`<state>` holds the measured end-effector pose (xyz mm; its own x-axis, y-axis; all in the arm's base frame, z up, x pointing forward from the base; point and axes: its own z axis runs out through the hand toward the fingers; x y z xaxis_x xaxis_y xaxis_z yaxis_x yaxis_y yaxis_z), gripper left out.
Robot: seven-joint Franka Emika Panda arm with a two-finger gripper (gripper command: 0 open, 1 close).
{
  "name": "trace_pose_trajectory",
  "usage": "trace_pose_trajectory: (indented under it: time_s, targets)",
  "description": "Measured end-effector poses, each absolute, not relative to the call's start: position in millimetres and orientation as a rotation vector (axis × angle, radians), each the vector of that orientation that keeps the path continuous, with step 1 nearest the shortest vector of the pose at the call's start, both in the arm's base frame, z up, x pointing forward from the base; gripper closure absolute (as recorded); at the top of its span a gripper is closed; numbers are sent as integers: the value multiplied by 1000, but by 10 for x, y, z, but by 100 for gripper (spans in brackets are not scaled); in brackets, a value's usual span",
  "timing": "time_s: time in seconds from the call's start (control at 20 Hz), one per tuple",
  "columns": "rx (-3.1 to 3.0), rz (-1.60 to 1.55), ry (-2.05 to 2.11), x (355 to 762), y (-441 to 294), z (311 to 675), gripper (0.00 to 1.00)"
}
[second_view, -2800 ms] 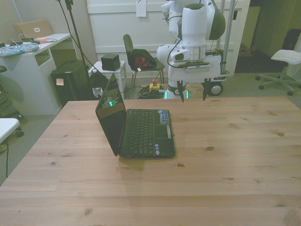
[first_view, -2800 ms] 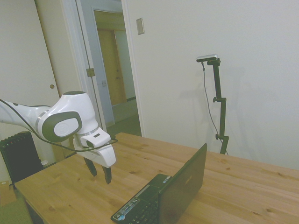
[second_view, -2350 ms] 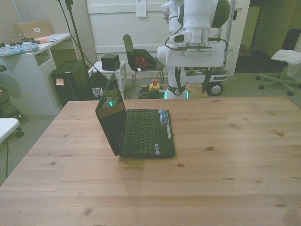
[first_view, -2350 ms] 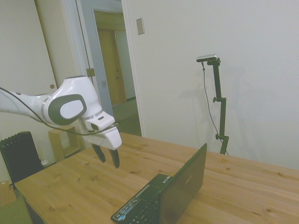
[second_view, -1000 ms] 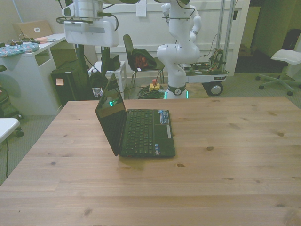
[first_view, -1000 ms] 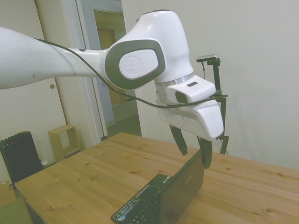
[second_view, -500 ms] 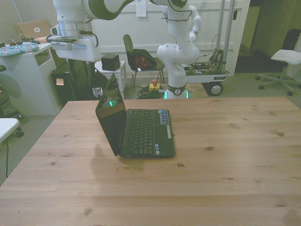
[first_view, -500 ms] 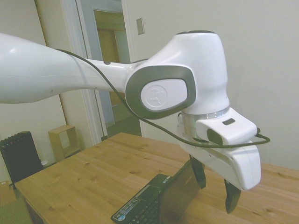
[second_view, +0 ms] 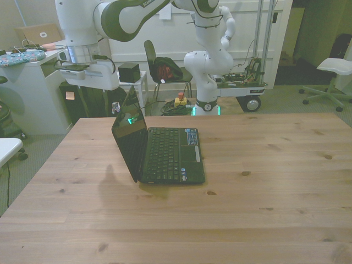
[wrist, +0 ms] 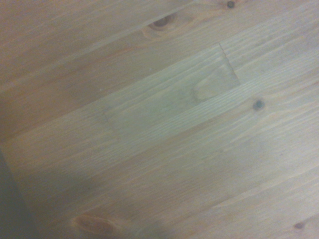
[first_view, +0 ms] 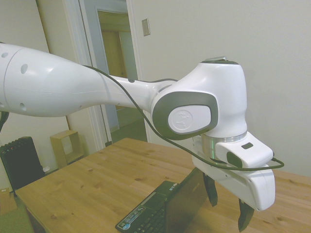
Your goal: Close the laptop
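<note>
Side view: the laptop (first_view: 170, 206) is seen open on the table (first_view: 97, 179), lid upright. Behind the lid the gripper (first_view: 227, 204) is held pointing down, fingers apart and empty, the arm stretched across above.

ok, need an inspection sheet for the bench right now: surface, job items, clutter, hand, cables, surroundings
Surface: wooden table, knots in the grain, bare apart from the laptop.
Job items: laptop open, lid upright, untouched.
Clutter: nothing seen on the table.
Hand: hand open, empty, raised behind the lid on the front view's left.
Cables: black cable looped along the arm.
Surroundings: chair, desk and open doorway beyond the table.
</note>
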<state>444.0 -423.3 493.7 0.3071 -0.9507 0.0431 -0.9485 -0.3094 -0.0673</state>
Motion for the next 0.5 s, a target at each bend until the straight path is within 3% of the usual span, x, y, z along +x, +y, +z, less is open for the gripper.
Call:
trace_pose_trajectory:
  time_s: [0.5]
  targets:
    - [-2548,-115,1776,4602,-4061,4940,100]
